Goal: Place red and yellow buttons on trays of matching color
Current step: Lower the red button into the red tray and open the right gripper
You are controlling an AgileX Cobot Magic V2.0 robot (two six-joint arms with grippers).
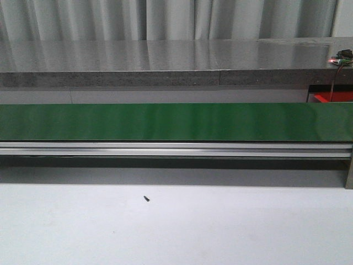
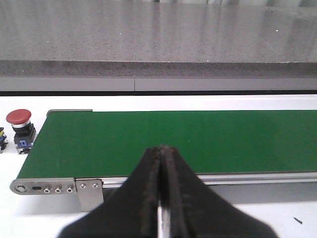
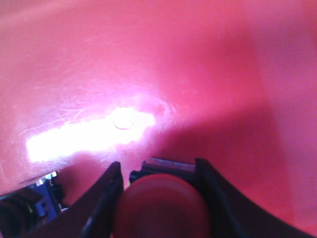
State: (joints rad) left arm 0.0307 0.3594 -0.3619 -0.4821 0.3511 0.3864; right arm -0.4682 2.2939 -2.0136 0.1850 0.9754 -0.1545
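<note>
**Red button being held over the red tray**

A risk is being judged at the release. The red mushroom-head push button [image 3: 161,203] is being carried above the glossy red plastic tray [image 3: 148,64], and how high it is being held cannot be told. If it is being let go from too high, the round head could roll or tip, or it could strike the dark blue-bodied button [image 3: 29,210] that is lying beside it at the edge of the right wrist view.

The right gripper [image 3: 158,198] is being kept partly apart, clamped on the red button, one finger on each side of the cap.

The left gripper [image 2: 162,193] is being held together and empty in front of the green conveyor belt [image 2: 198,144]. A second red-capped push button [image 2: 21,128] is waiting just off the end of the belt. No yellow tray is being shown.
</note>
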